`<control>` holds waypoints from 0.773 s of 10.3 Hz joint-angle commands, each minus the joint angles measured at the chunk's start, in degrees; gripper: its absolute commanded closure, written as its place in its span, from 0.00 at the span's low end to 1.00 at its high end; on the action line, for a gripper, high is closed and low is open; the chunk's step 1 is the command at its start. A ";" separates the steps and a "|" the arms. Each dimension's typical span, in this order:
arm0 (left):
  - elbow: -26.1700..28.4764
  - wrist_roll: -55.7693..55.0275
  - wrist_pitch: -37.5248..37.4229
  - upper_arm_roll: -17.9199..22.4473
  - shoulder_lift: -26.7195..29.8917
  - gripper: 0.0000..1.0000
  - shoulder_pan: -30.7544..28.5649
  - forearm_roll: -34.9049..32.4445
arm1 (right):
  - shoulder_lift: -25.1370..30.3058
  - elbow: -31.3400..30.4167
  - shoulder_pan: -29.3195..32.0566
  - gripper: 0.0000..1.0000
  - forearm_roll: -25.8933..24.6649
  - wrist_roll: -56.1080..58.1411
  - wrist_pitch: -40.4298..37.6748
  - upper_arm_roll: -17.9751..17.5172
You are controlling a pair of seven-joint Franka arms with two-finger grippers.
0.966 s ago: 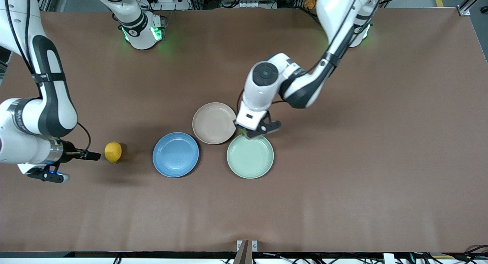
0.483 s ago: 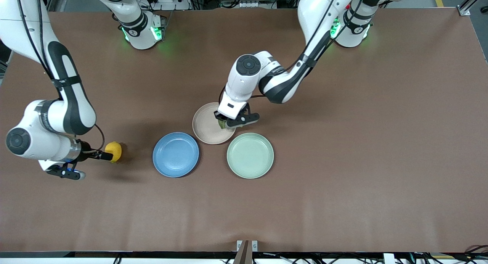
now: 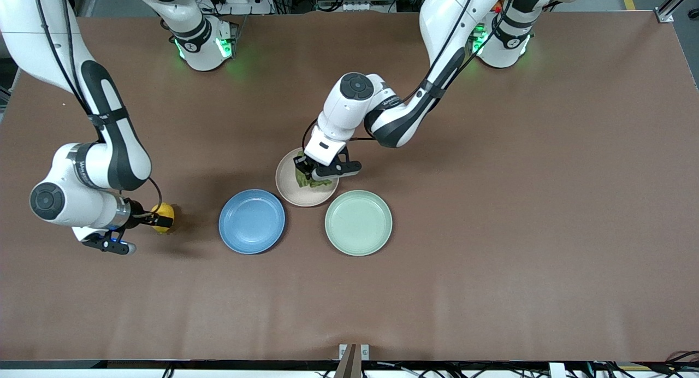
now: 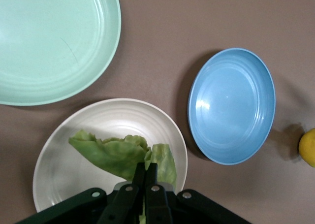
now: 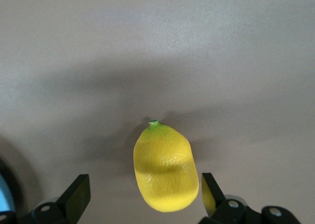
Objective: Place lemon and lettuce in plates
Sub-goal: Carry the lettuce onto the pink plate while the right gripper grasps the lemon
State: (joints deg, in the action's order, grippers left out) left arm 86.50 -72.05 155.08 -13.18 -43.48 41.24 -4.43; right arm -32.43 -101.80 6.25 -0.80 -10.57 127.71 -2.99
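My left gripper (image 3: pixel 307 176) is shut on the green lettuce (image 3: pixel 302 178) and holds it just over the beige-pink plate (image 3: pixel 292 191). In the left wrist view the lettuce (image 4: pixel 118 152) hangs over that plate (image 4: pixel 93 123) from the gripper (image 4: pixel 145 169). The blue plate (image 3: pixel 252 221) lies beside it, toward the right arm's end, and shows in the left wrist view (image 4: pixel 231 106). The yellow lemon (image 3: pixel 164 215) lies on the table beside the blue plate. My right gripper (image 3: pixel 162 221) is open above the lemon (image 5: pixel 165 167).
A pale mint green plate (image 3: pixel 358 222) lies beside the blue plate, toward the left arm's end, nearer the front camera than the beige-pink one. The brown table (image 3: pixel 491 203) stretches wide around the plates.
My left gripper carried the lettuce from the mint plate's rim to over the beige-pink plate. My right gripper moved down toward the lemon.
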 commanded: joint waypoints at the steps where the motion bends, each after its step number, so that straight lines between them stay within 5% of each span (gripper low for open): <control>1: -0.11 0.33 1.19 0.52 -0.64 0.74 1.64 0.65 | 1.32 -4.45 -0.19 0.00 0.36 -0.68 4.55 0.09; 2: 0.07 0.77 1.19 0.52 -0.81 0.01 3.13 -0.57 | 1.32 -5.16 -0.19 0.00 0.01 -0.68 5.61 0.09; 6: 0.60 0.69 -1.17 4.38 0.49 0.00 4.99 -1.46 | 0.97 -6.39 -0.10 0.00 -1.48 -0.33 6.94 0.18; 8: 0.42 0.95 -10.98 8.68 3.30 0.00 4.99 -5.39 | 0.79 -7.53 0.07 0.00 -2.98 -0.33 8.33 0.27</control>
State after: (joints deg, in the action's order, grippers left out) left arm 86.32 -71.30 149.60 -6.77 -43.15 46.14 -6.81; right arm -32.42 -107.33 6.24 -2.29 -10.55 134.36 -2.84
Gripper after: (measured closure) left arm 0.013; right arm 0.000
